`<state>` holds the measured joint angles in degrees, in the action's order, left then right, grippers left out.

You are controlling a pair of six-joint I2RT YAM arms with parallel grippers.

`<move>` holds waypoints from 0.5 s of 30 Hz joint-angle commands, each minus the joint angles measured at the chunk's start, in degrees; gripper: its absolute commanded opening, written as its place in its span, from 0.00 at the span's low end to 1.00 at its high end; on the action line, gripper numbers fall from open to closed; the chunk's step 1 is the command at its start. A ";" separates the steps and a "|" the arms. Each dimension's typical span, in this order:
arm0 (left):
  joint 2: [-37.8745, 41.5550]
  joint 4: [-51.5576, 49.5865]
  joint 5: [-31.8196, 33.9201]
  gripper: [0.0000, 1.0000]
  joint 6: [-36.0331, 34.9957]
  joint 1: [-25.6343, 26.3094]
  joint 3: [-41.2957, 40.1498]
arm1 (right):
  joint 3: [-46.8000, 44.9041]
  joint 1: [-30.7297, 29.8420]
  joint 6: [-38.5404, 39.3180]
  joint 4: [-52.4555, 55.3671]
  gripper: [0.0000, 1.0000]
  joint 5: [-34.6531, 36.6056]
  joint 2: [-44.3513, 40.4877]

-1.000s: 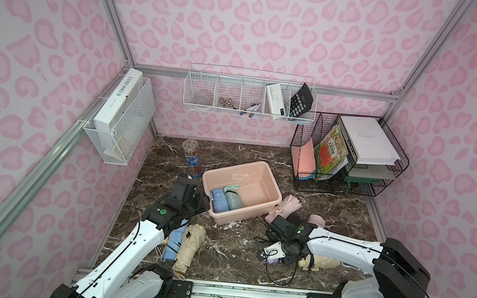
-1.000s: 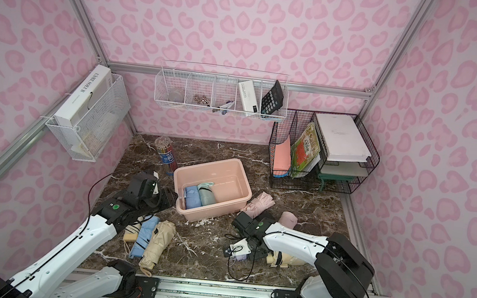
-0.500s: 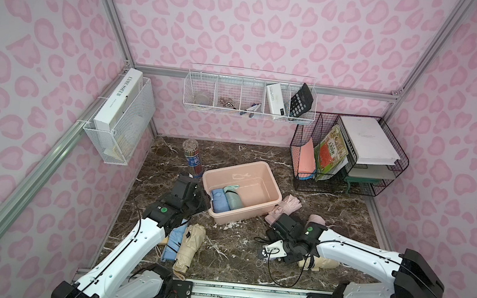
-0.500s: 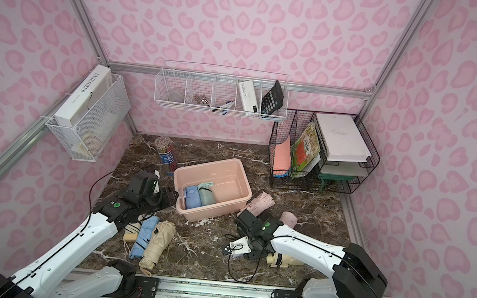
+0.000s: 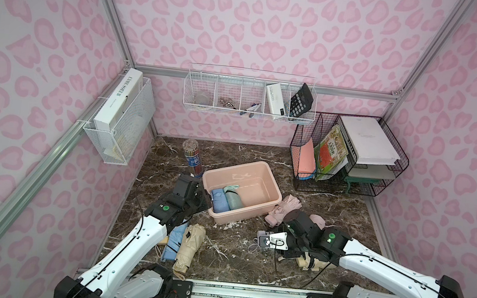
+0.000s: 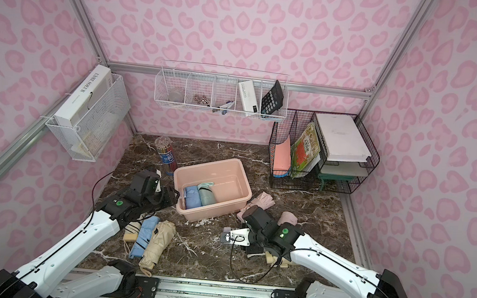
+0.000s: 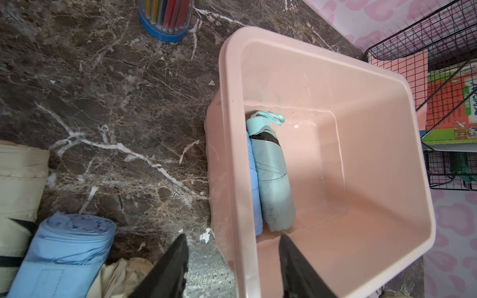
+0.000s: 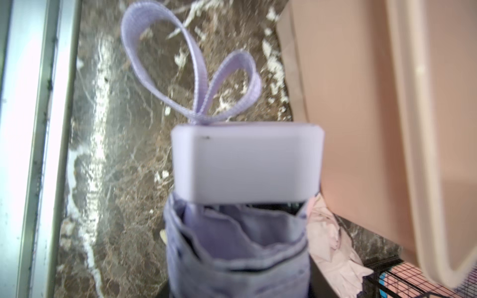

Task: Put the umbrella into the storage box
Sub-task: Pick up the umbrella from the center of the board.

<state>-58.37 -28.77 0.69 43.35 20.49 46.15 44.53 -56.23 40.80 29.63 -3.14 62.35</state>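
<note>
The dark marble tabletop (image 5: 331, 202) carries everything. A black wire rack (image 5: 347, 167) of papers fills its back right corner. The storage box (image 5: 257, 185) stands skewed near the middle, a little toward the left edge. It holds a periwinkle umbrella (image 5: 219, 203) and a mint umbrella (image 7: 271, 178), folded, side by side along its near left wall.

The left gripper (image 7: 232, 236) hangs at that wall with its jaws moderately wide. One finger is outside and one inside, with the rim between them and a gap on each side.

The right gripper (image 5: 288, 248) is raised well above the tabletop, off the box's near right corner. Its jaws are drawn narrow onto the lavender umbrella (image 8: 232, 232), with dark finger edges tight against the folded cloth in the blurred right wrist view. The pale handle and strap loop stick out ahead. This umbrella is outside the box, lifted clear of the marble.

A beige umbrella (image 5: 189, 241) and a light blue umbrella (image 5: 175, 236) lie touching near the front left corner. Crumpled pink umbrellas (image 5: 285, 206) lie just beside the box's right wall. A pencil tub (image 5: 192, 157) stands by the box's back left corner.
</note>
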 commanded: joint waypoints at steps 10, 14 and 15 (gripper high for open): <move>-2.57 1.10 -0.69 0.63 -0.11 -0.09 1.56 | 5.50 2.62 -35.57 -25.27 0.22 -3.84 2.47; -4.02 0.46 -0.61 0.62 -0.46 -0.07 2.40 | 9.83 3.49 -45.97 -27.17 0.14 -1.88 7.22; -4.27 0.15 -0.39 0.61 -0.53 -0.13 2.67 | 11.14 3.66 -47.95 -27.29 0.12 -1.56 8.39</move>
<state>-62.13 -27.97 0.25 43.35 20.49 47.97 53.06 -52.77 4.34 8.01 -5.58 68.84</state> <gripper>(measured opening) 0.614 0.420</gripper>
